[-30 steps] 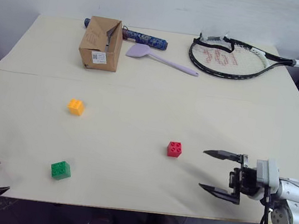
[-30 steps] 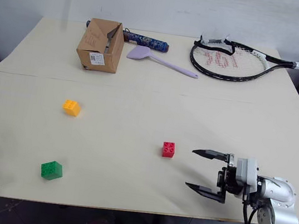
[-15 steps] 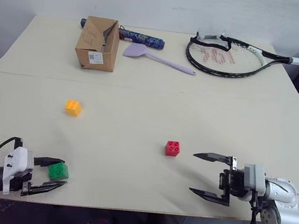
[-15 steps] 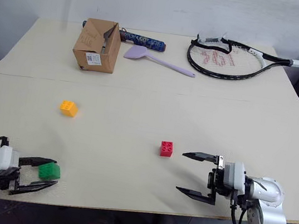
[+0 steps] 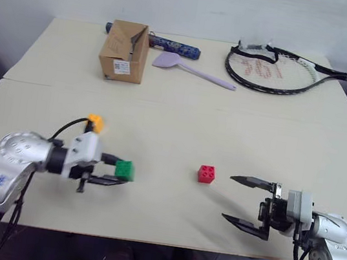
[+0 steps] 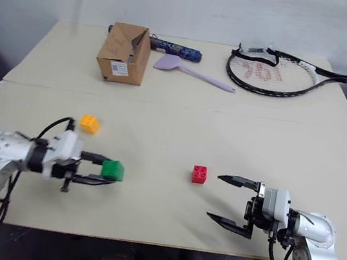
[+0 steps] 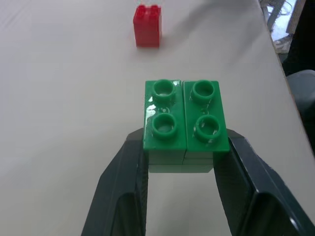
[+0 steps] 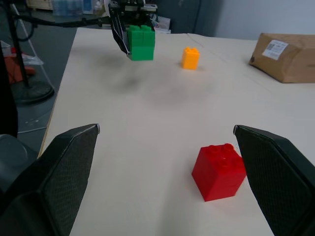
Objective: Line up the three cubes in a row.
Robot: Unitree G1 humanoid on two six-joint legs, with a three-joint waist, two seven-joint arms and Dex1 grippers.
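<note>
Beige table (image 5: 182, 115) carries the red cube (image 5: 206, 174) near its middle. Left of the red cube, the left gripper (image 5: 115, 172) is clamped on the green cube (image 5: 124, 170); the yellow-orange cube (image 5: 95, 122) lies further left. Right of the red cube, the right gripper (image 5: 241, 202) has its fingers apart.

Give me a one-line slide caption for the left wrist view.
Left tool shut on the green cube, carried above the table, with the red cube ahead.
</note>
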